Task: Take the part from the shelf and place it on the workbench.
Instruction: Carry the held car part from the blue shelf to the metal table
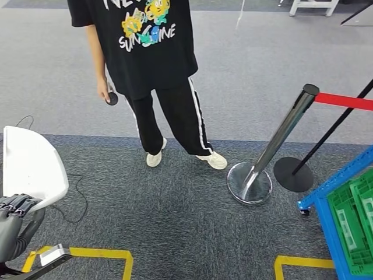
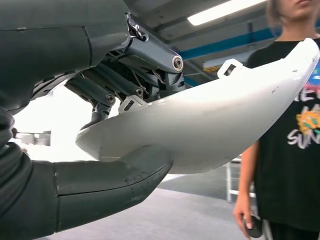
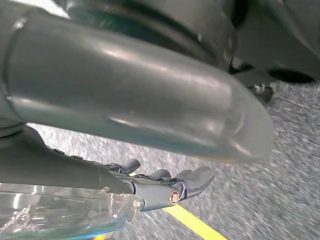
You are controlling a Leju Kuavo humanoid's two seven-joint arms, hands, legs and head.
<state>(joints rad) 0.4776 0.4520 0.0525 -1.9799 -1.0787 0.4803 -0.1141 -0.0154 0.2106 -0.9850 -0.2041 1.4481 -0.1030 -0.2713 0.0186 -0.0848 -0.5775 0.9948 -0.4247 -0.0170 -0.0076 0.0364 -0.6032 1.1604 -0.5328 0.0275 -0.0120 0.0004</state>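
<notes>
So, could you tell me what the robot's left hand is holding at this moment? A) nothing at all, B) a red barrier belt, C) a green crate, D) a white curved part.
D: in the left wrist view the left hand grips the white curved part, thumb beneath it and fingers above; the head view shows the same part at the lower left.

The left hand (image 2: 94, 150) has a grey ribbed cover, a thick grey thumb, dark linked fingers (image 2: 113, 85) and round silver screws.
</notes>
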